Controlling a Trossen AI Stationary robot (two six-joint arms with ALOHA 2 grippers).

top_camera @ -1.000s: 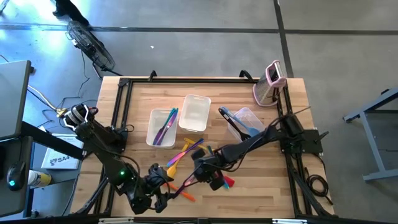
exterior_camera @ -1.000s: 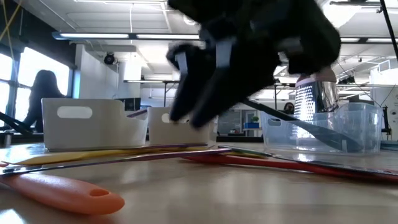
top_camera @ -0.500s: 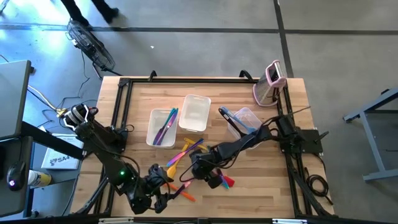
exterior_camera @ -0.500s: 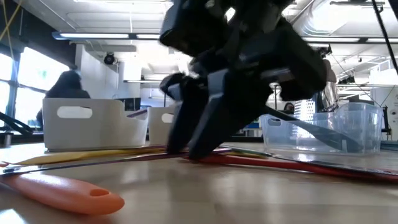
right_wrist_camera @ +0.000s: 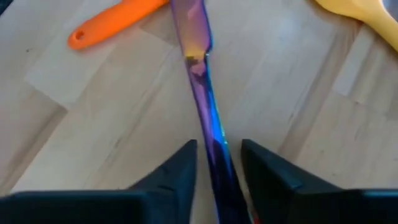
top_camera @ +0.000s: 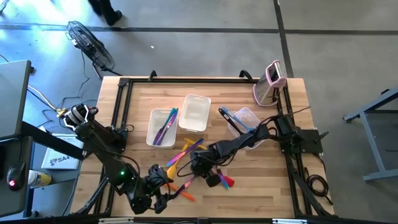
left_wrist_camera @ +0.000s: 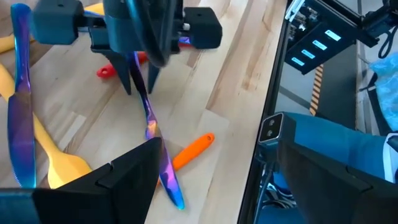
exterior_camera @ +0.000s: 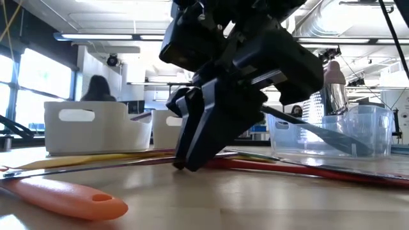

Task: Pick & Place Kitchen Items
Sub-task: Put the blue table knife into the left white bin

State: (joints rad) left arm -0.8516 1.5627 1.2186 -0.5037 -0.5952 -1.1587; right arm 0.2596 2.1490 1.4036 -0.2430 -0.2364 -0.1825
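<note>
Near front table edge: right gripper (top_camera: 198, 169) jaws narrow, straddling iridescent purple utensil (right_wrist_camera: 200, 81); left gripper (top_camera: 157, 198) jaws wide.

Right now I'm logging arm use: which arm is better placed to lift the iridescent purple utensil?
Right. The right gripper already straddles the iridescent purple utensil at the table; the left gripper waits near the front edge.

Right claw (top_camera: 198, 172) points down at the table, fingers slightly parted; left claw (top_camera: 163, 188) waits, spread wide.
</note>
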